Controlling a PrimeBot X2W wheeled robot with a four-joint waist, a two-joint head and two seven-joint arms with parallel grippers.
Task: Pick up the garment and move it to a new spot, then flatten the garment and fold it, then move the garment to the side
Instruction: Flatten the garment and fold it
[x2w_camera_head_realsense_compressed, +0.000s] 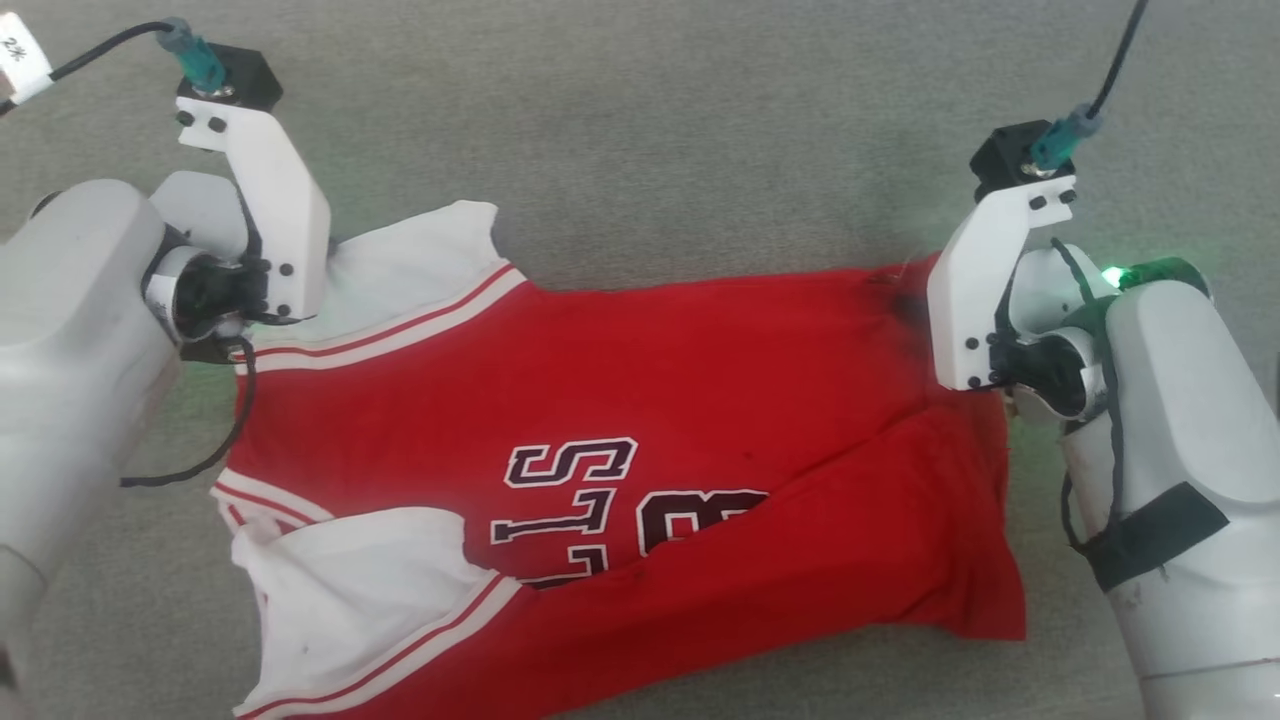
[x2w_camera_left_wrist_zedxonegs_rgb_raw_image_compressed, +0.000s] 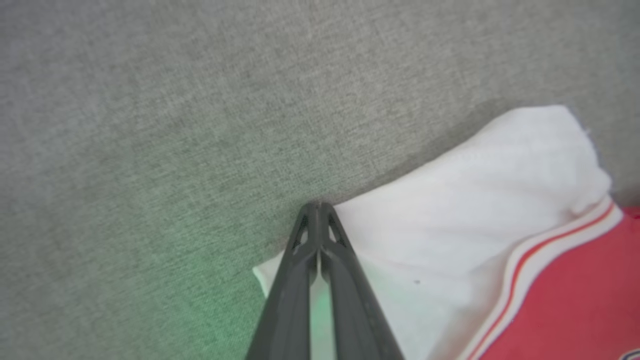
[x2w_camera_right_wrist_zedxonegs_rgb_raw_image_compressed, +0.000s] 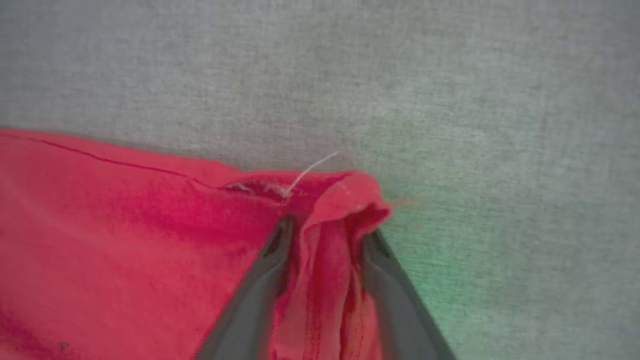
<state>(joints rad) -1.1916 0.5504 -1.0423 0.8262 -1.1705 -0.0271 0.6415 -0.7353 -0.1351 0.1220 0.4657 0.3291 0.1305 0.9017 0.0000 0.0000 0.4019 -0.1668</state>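
- Red garment (x2w_camera_head_realsense_compressed: 700, 350) lies spread sideways on a grey woven surface (x2w_camera_head_realsense_compressed: 640, 110). In the head view its sleeves point toward 9 o'clock and its hem toward 3 o'clock.
- One white sleeve (x2w_camera_head_realsense_compressed: 420, 260) sits at 10 o'clock. The other sleeve (x2w_camera_head_realsense_compressed: 350, 570) is at 7 o'clock, crumpled, and the bottom edge of the view cuts off its lower trim.
- A long red flap is folded over the near side, running from 3 o'clock down to 6 o'clock. It covers the lower part of the dark chest lettering (x2w_camera_head_realsense_compressed: 600, 490). The near sleeve hides a little more, so the letters cannot be read whole.
- In the head view each arm's white wrist mount hides the fingers, so the grips can only be judged from the wrist views.
- Left gripper (x2w_camera_left_wrist_zedxonegs_rgb_raw_image_compressed: 317, 206) has its fingers pressed together on the outer edge of the far sleeve. White cloth shows on both sides of them, and a pale strip shows in the slit between them.
- Right gripper (x2w_camera_right_wrist_zedxonegs_rgb_raw_image_compressed: 327, 230) is clamped on the far hem corner. A bunch of red cloth fills the space between its fingers, and a folded lip of cloth hides their tips.
- A loose pale thread (x2w_camera_right_wrist_zedxonegs_rgb_raw_image_compressed: 312, 167) sticks up at 12 o'clock from that corner.
- A dark smudge (x2w_camera_head_realsense_compressed: 905, 300) marks the cloth beside the right wrist mount; what it is cannot be told.
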